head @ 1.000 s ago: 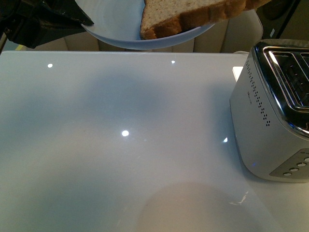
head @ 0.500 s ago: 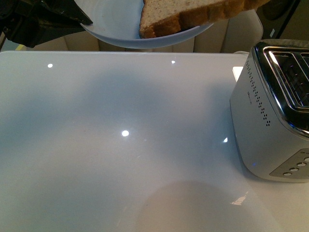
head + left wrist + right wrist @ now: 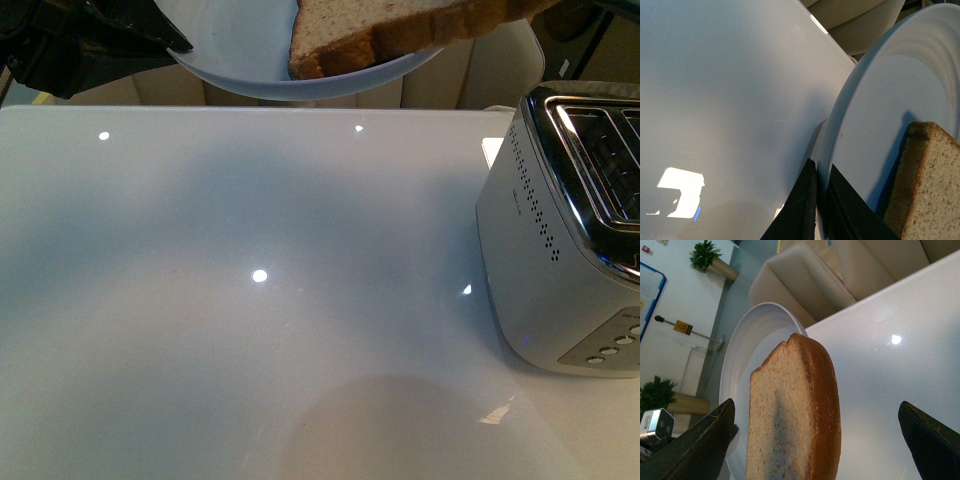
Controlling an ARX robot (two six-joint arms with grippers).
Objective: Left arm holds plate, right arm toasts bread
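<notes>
My left gripper is shut on the rim of the pale blue-white plate and holds it in the air, tilted, above the table's far edge. In the left wrist view its black fingers pinch the plate's edge. The bread lies on the plate with its crust towards me, and it also shows in the left wrist view. In the right wrist view my right gripper is open, with the bread between its wide-spread fingers and touching neither. The plate is behind the bread.
A silver toaster with open top slots stands on the right of the glossy white table. Beige seats stand beyond the table's far edge.
The plate, the bread and my left gripper have hardly moved in the front view. My right gripper has moved.
</notes>
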